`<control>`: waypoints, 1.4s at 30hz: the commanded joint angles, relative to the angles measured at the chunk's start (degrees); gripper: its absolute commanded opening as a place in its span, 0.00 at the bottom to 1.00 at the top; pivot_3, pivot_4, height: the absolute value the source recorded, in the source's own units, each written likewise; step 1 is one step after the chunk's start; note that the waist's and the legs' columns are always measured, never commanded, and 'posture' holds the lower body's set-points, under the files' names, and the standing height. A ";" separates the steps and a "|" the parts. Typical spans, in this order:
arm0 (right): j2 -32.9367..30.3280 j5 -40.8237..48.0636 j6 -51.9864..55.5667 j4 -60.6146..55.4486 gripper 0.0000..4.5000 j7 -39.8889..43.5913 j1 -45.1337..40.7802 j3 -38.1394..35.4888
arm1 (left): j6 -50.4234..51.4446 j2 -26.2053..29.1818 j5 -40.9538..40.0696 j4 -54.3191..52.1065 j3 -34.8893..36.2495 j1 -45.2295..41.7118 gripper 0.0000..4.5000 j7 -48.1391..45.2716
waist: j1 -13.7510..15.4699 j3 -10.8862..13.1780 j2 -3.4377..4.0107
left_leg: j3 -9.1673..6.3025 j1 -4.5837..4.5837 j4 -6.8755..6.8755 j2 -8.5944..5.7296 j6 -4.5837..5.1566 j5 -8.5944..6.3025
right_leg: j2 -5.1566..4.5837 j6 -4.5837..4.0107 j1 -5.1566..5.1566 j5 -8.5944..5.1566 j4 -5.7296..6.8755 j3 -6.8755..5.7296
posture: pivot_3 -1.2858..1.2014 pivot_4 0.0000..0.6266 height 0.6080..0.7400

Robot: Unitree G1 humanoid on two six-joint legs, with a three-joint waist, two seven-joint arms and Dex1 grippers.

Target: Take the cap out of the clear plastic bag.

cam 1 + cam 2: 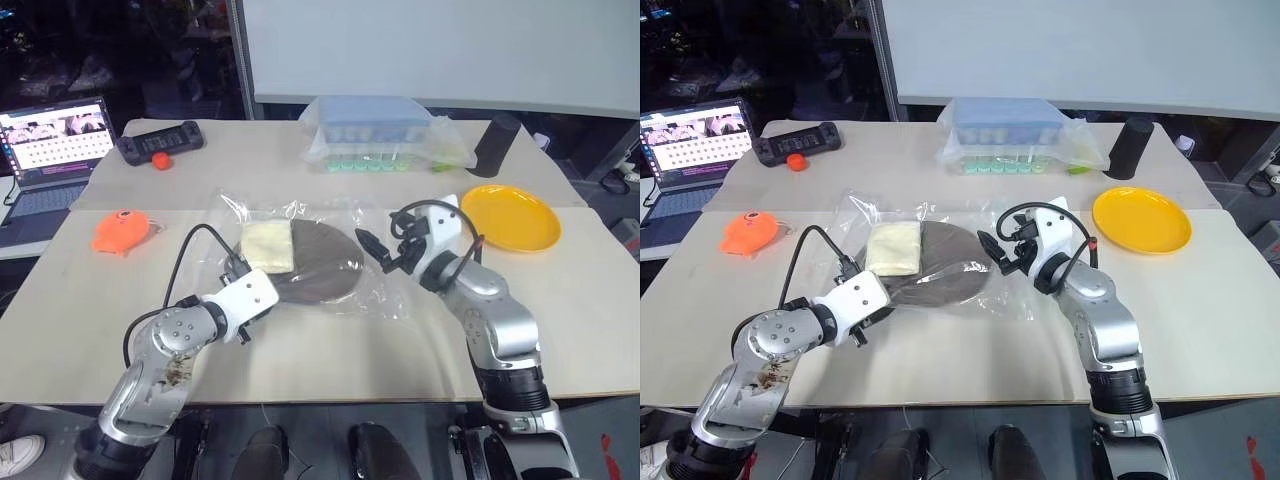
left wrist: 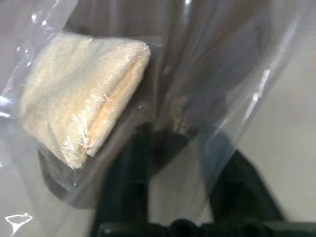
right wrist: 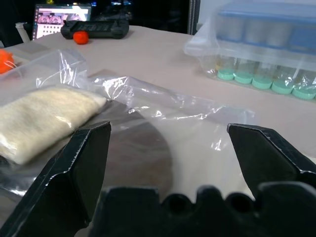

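Beige tabletop, dark room behind; right tool agape, left tool state unclear.

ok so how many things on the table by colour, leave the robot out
orange: 2, fish-shaped toy, small ball
yellow: 2, plate, pale packet
brown: 1, cap
black: 2, handheld controller, cylinder
clear: 2, clear plastic bag, bag around the box
blue: 1, blue-lidded box
total: 10
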 commanded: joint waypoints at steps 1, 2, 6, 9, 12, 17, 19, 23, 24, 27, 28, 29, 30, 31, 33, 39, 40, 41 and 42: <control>-0.49 0.31 -0.67 -1.04 1.00 0.35 -1.10 -0.56 | 2.90 0.59 -6.69 -3.80 4.50 -0.28 0.77 -3.24 | 0.03 0.00 0.00 | 0.00 0.00 0.00 0.00 0.00 0.00 | 0.00 0.00 0.00 0.00 0.00 0.00 | 0.52 0.24 1.00; -0.54 0.28 -0.83 -0.78 1.00 0.50 -1.12 -0.58 | 4.98 0.52 -11.51 -5.21 7.06 -0.28 0.85 -6.38 | 0.02 0.00 0.00 | 0.00 0.00 0.00 0.00 0.00 0.00 | 0.00 0.00 0.00 0.00 0.00 0.00 | 0.52 0.24 1.00; -0.39 0.04 -1.82 0.92 1.00 1.21 -1.50 -0.26 | 14.65 2.36 -31.57 -4.95 23.77 -3.88 0.99 -17.67 | -0.06 0.01 0.00 | 0.00 -0.01 0.00 0.04 0.00 0.00 | 0.01 -0.02 -0.02 -0.01 -0.04 -0.02 | 0.52 0.24 1.00; -0.27 -0.13 -2.55 2.05 1.00 1.67 -1.81 -0.11 | 17.60 1.70 -33.77 2.37 29.22 -12.49 0.99 -11.53 | 0.14 0.01 0.00 | 0.00 0.01 0.00 0.06 0.00 0.00 | 0.07 0.01 0.00 -0.04 -0.03 -0.05 | 0.52 0.24 1.00; -0.08 -0.22 -2.90 2.53 1.00 1.75 -2.08 -0.10 | 17.83 -2.10 -31.92 7.98 27.43 -18.06 0.99 -2.31 | 0.26 0.00 0.00 | -0.02 0.14 0.05 0.04 0.00 0.01 | 0.09 0.30 0.20 -0.19 -0.09 -0.07 | 0.52 0.24 1.00; 0.16 -0.24 -2.39 1.84 1.00 1.44 -2.52 -0.10 | 14.92 -8.85 -29.25 15.64 20.32 -20.83 0.99 7.70 | 0.25 0.01 -0.01 | -0.02 0.47 0.01 -0.03 -0.05 -0.06 | -0.02 0.06 0.65 -0.05 -0.22 -0.04 | 0.52 0.24 1.00; 0.02 -0.22 -2.23 1.70 1.00 1.45 -2.73 -0.31 | 13.01 -11.06 -28.59 20.94 19.22 -23.25 0.99 10.45 | 0.36 0.01 -0.02 | -0.02 0.46 0.01 -0.04 -0.06 -0.06 | -0.03 0.05 0.63 -0.05 -0.20 -0.04 | 0.52 0.24 1.00; -0.24 -0.35 -2.19 1.76 1.00 1.56 -3.37 -0.31 | 3.76 -12.70 -24.59 38.99 15.97 -30.13 0.99 14.61 | 0.36 0.01 -0.02 | -0.02 0.52 0.01 -0.03 -0.06 -0.05 | 0.00 0.03 0.63 -0.03 -0.17 -0.05 | 0.52 0.24 1.00; -0.29 -0.36 -2.15 1.76 1.00 1.57 -3.56 -0.33 | 1.61 -12.45 -23.53 42.51 14.76 -31.31 0.99 14.84 | 0.27 0.01 -0.02 | -0.02 0.54 0.01 -0.04 -0.06 -0.05 | -0.01 0.03 0.64 -0.04 -0.16 -0.05 | 0.52 0.24 1.00; -0.44 -0.38 -2.04 1.69 1.00 1.38 -4.19 -0.62 | -1.36 -12.09 -21.88 51.84 11.92 -34.08 0.99 14.01 | 0.07 0.01 -0.02 | -0.01 0.53 -0.01 -0.06 -0.06 -0.06 | -0.02 0.04 0.65 -0.04 -0.19 -0.03 | 0.52 0.24 1.00; -0.49 -0.33 -1.93 1.49 1.00 1.24 -4.23 -0.81 | -2.30 -11.66 -21.24 53.74 10.31 -34.36 0.99 12.82 | 0.01 0.01 -0.02 | -0.01 0.51 -0.02 -0.06 -0.06 -0.06 | -0.02 0.04 0.62 -0.04 -0.19 -0.03 | 0.52 0.24 1.00; -0.58 -0.29 -1.76 1.15 1.00 1.14 -4.16 -0.94 | -1.86 -11.54 -21.50 54.86 9.23 -34.40 0.99 11.32 | -0.01 0.01 -0.02 | -0.01 0.47 -0.03 -0.07 -0.06 -0.06 | -0.02 0.04 0.59 -0.04 -0.20 -0.03 | 0.52 0.24 1.00; -0.67 0.42 -0.89 0.33 1.00 1.44 -3.87 -1.11 | -1.70 -11.16 -21.53 54.95 7.84 -33.96 0.99 9.80 | 0.04 0.01 -0.02 | -0.01 0.44 -0.04 -0.07 -0.06 -0.06 | -0.02 0.04 0.56 -0.04 -0.20 -0.03 | 0.52 0.24 1.00; -0.96 1.38 0.27 -0.82 1.00 2.18 -3.44 -1.11 | -1.53 -11.02 -21.71 54.93 7.15 -33.59 0.99 8.97 | 0.08 0.01 -0.02 | -0.01 0.40 -0.04 -0.06 -0.06 -0.06 | -0.03 0.04 0.52 -0.04 -0.19 -0.03 | 0.52 0.24 1.00; -2.70 4.49 3.73 -4.03 1.00 5.30 -2.40 -1.02 | -1.72 -10.92 -21.94 55.10 6.91 -33.03 0.99 8.62 | 0.14 0.01 -0.02 | -0.01 0.35 -0.04 -0.08 -0.06 -0.06 | -0.06 0.04 0.47 -0.04 -0.17 -0.03 | 0.52 0.24 1.00; -14.83 15.75 17.31 -12.63 1.00 18.74 -1.30 0.29 | -4.26 -11.02 -21.13 57.51 5.72 -32.41 0.99 7.90 | 0.39 0.01 -0.02 | -0.01 0.40 -0.03 -0.09 -0.05 -0.06 | -0.09 0.05 0.57 -0.05 -0.20 -0.05 | 0.52 0.24 1.00; -17.42 17.12 19.16 -13.84 1.00 21.14 -1.17 1.03 | -4.90 -11.08 -20.87 58.07 5.39 -32.34 0.99 7.79 | 0.39 0.01 -0.02 | -0.01 0.42 -0.03 -0.09 -0.05 -0.06 | -0.09 0.06 0.60 -0.05 -0.21 -0.06 | 0.52 0.24 1.00; -19.67 17.58 19.95 -14.54 1.00 23.15 -1.10 1.94 | -5.50 -11.16 -20.58 58.69 5.10 -32.32 0.99 7.77 | 0.42 0.01 -0.02 | -0.01 0.44 -0.03 -0.09 -0.05 -0.06 | -0.08 0.07 0.63 -0.06 -0.21 -0.07 | 0.52 0.24 1.00; -21.16 17.72 20.35 -14.72 1.00 24.16 -1.16 2.59 | -5.99 -11.18 -20.29 59.23 4.79 -32.29 0.93 7.78 | 0.44 0.01 -0.02 | -0.03 0.48 -0.03 -0.08 -0.05 -0.06 | -0.07 0.11 0.68 -0.09 -0.24 -0.09 | 0.52 0.24 1.00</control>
